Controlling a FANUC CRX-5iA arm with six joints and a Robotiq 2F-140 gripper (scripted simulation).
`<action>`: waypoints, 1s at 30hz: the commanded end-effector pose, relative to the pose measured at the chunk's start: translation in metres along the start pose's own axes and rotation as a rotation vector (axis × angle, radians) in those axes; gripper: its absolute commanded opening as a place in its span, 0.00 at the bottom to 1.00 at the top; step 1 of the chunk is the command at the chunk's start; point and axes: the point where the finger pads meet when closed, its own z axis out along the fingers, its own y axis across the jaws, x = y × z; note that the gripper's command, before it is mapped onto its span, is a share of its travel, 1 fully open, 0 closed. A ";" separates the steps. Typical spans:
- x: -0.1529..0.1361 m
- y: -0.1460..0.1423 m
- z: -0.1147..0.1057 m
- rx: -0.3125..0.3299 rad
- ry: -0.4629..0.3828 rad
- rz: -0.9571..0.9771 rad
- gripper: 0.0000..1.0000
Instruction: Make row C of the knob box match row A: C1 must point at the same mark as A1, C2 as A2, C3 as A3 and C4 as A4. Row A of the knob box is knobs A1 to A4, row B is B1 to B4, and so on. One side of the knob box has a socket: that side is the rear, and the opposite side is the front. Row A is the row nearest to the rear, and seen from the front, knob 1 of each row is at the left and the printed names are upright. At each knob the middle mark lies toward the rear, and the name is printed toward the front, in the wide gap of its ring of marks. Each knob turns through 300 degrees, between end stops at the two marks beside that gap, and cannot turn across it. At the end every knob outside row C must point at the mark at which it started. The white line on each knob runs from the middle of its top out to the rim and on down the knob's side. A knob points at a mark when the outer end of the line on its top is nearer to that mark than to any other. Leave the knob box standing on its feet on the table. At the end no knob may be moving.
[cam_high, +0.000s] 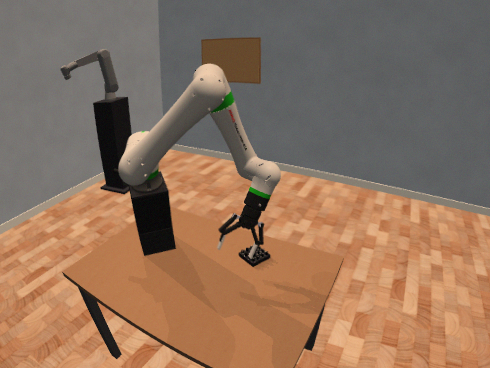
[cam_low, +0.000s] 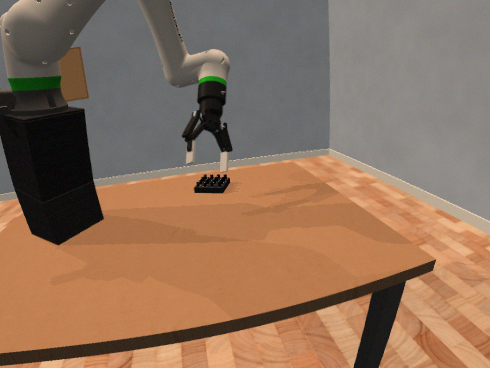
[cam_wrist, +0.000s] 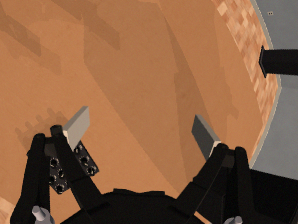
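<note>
The knob box (cam_high: 256, 261) (cam_low: 209, 185) is a small black block with rows of black knobs, standing on the wooden table (cam_high: 200, 310) (cam_low: 200, 260) (cam_wrist: 133, 43) toward its far side. The knobs' white lines and marks are too small to read in any view. My gripper (cam_high: 236, 247) (cam_low: 207, 162) (cam_wrist: 141, 119) is open wide and empty, pointing down, a little above the box. One fingertip hangs just over the box; the other is off to its side. In the wrist view the box (cam_wrist: 67, 165) shows at the lower left, partly hidden behind one finger.
My arm's black pedestal (cam_high: 152, 215) (cam_low: 50, 180) stands on the table's back corner. A second small arm on a black column (cam_high: 112, 140) (cam_wrist: 276, 62) stands on the floor beyond the table. The table's far edge lies close behind the box.
</note>
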 end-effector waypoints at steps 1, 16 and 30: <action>-0.029 -0.027 -0.011 0.127 -0.035 -0.085 1.00; -0.112 -0.102 -0.046 0.475 -0.134 -0.333 1.00; -0.118 -0.107 -0.049 0.501 -0.140 -0.350 1.00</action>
